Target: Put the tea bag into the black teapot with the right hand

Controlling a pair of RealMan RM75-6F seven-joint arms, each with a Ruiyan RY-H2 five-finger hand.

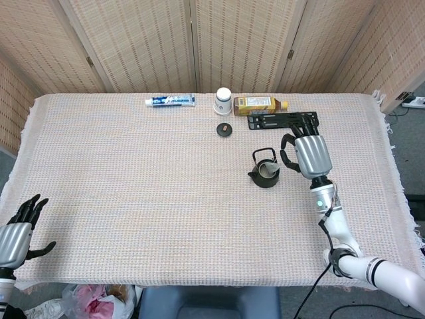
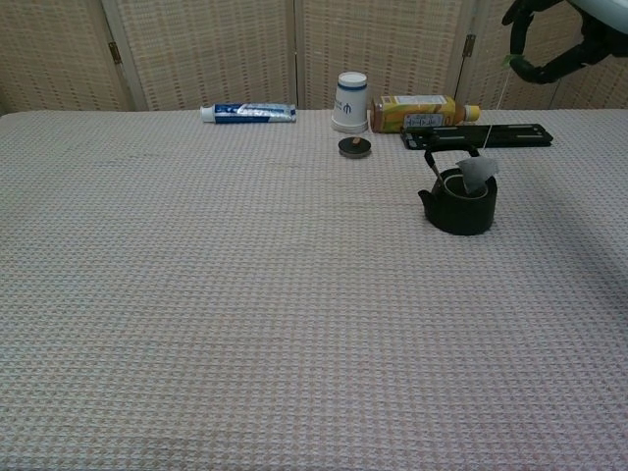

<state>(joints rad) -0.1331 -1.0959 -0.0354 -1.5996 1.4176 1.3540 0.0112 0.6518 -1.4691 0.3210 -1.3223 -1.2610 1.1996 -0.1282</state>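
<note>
A: Where is the small pale tea bag [image 2: 478, 174] on its thin string?

B: Hanging at the open mouth of the round black teapot with a wire handle [image 2: 459, 201], touching the rim on the right side, tilted. Partly inside or only leaning on the rim: cannot tell. In the head view also seen at the teapot's mouth.

A: And the silver right hand with black fingers [image 1: 304, 153]?

B: Raised above the table, just right of the teapot. Fingers [image 2: 523, 20] curled in, pinching the top of the string, seen at the upper right corner of the chest view.

A: The silver and black left hand [image 1: 18, 229]?

B: Low at the near left corner of the beige woven tablecloth [image 1: 133, 186], well apart from the teapot. Fingers spread, holding nothing.

A: What else on the cloth?

B: Along the far edge, a blue and white toothpaste tube [image 1: 170, 100], a white paper cup turned upside down [image 1: 223, 101], and a yellow drink bottle lying on its side [image 1: 259, 104]. Just right, a flat black bracket [image 1: 282, 120]. Near the cup, a small round black lid [image 1: 224, 129].
</note>
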